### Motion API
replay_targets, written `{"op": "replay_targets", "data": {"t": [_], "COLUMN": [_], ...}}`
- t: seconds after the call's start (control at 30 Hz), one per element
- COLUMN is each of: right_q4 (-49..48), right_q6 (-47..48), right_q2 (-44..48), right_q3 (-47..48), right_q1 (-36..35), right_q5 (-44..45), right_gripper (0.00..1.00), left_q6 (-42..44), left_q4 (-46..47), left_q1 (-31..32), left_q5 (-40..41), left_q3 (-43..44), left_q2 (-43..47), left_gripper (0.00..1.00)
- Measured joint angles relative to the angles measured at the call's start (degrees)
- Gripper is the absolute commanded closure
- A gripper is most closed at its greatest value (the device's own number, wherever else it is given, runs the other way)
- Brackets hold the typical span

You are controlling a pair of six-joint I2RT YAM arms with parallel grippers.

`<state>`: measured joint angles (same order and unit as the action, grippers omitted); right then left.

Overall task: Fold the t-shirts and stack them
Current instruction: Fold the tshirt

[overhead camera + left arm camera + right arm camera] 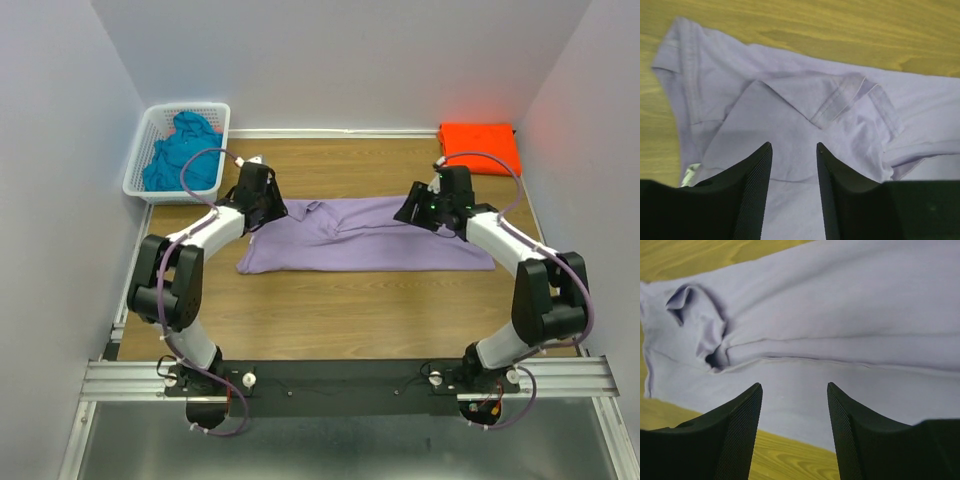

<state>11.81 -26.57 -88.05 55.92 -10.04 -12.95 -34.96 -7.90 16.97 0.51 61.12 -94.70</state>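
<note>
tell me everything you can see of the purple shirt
The lavender t-shirt looks like soft, thin cotton. It lies flat on the wooden table, folded into a long band running left to right. A sleeve with a stitched hem is turned over the body, and elsewhere the cloth bunches into a small pucker. The left gripper and right gripper hang over its two ends, jaws open and empty. Only the table visibly touches it.

We count three t-shirts, one teal t-shirt [185, 155] inside the white basket [137, 170], one lavender t-shirt [380, 245] right of and in front of the basket, one orange t-shirt [480, 148] far right of the basket, one basket, two arms, each with one gripper, the left gripper [794, 150] and the right gripper [794, 390], one table [330, 320].
</note>
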Motion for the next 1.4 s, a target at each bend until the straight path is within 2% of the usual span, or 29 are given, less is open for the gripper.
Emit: {"op": "replay_targets", "data": {"t": [0.07, 0.27, 0.8, 0.93, 1.2, 1.3, 1.33, 1.4], "right_q4": [-1.42, -4.76, -7.32, -7.58, -8.07, -8.24, -8.33, -8.57], "right_q6": [0.76, 2.25, 4.5, 4.87, 5.25, 5.25, 5.22, 5.22], "right_q2": [-2.54, -9.57, -18.84, -21.55, -26.36, -27.96, -28.5, -29.29], "right_q3": [1.46, 6.51, 13.46, 16.39, 20.81, 21.64, 21.81, 21.97], "right_q1": [-2.03, -5.53, -7.34, -8.09, -10.23, -10.95, -11.23, -11.58], "right_q5": [-1.6, -4.15, -7.72, -8.87, -10.6, -11.13, -11.3, -11.65], "right_gripper": [0.4, 0.41, 0.41, 0.41, 0.41, 0.41, 0.41, 0.41], "left_q6": [-0.35, -1.75, -3.96, -3.98, -3.76, -3.45, -3.37, -3.15], "left_q4": [0.33, 1.38, 1.88, 1.7, 1.49, 1.38, 1.38, 1.38], "left_q1": [0.59, 1.9, 4.85, 5.25, 5.55, 5.55, 5.55, 5.55], "left_q5": [-0.79, -1.92, -2.54, -2.47, -2.38, -1.42, -1.18, -0.85], "left_q3": [0.98, 4.48, 9.62, 10.03, 10.1, 10.12, 10.12, 10.12], "left_q2": [-3.3, -9.84, -16.85, -17.09, -17.09, -17.09, -17.09, -17.09], "left_gripper": [0.57, 0.57, 0.54, 0.62, 0.89, 0.92, 0.96, 0.96]}}
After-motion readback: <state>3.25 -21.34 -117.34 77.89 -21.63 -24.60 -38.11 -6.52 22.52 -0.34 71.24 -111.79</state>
